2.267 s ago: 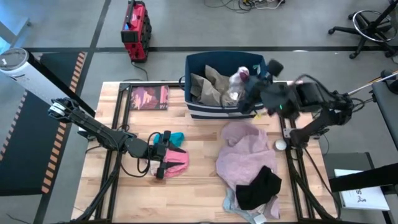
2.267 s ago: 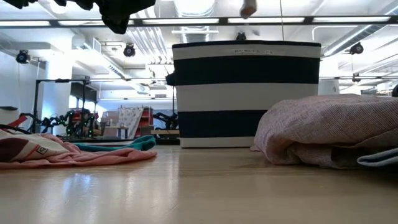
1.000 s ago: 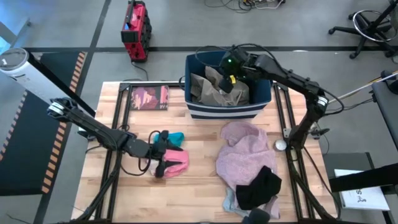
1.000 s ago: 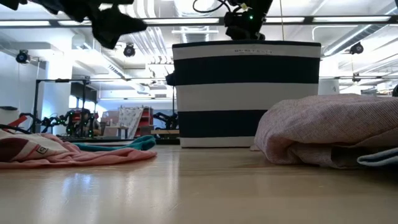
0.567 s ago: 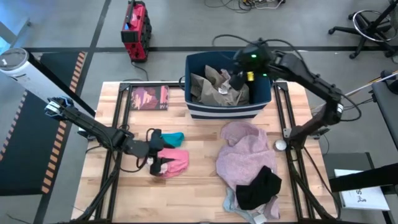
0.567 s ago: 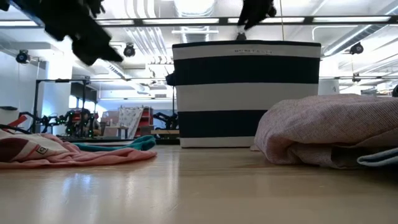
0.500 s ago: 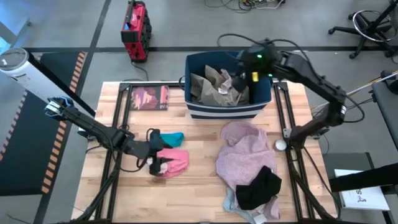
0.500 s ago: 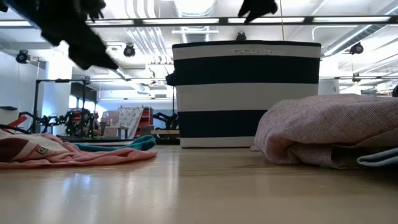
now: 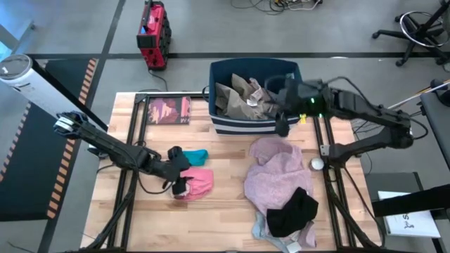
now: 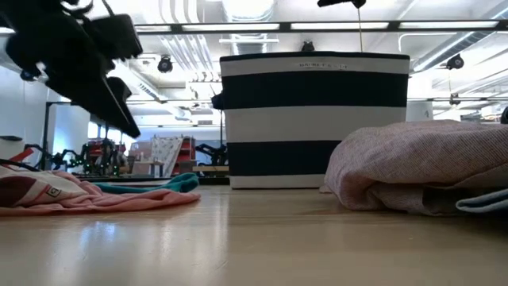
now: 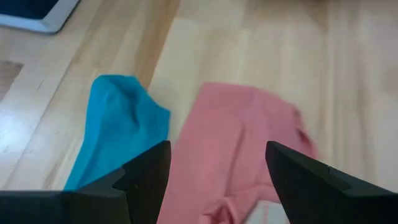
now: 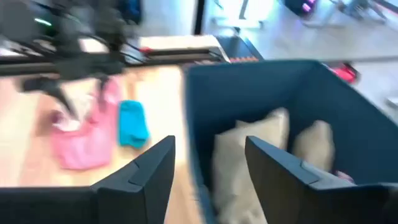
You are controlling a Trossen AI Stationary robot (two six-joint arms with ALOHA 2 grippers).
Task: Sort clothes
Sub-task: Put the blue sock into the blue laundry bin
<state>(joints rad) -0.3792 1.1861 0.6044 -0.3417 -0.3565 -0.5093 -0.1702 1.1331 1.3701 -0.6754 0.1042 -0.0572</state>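
In the high view the left gripper [image 9: 180, 177] sits left of centre, over the pink garment [image 9: 197, 183] with the teal piece [image 9: 197, 154] just above it; its fingers [image 11: 143, 177] stand spread and hold nothing. The right gripper [image 9: 283, 125] hangs at the striped bin [image 9: 219, 124] near the frame's upper middle (beige clothes [image 9: 235, 98] lie inside), jaws parted and empty. The mauve-pink garment [image 9: 271, 176] lies right of centre; the black piece [image 9: 292, 211] rests on its lower edge.
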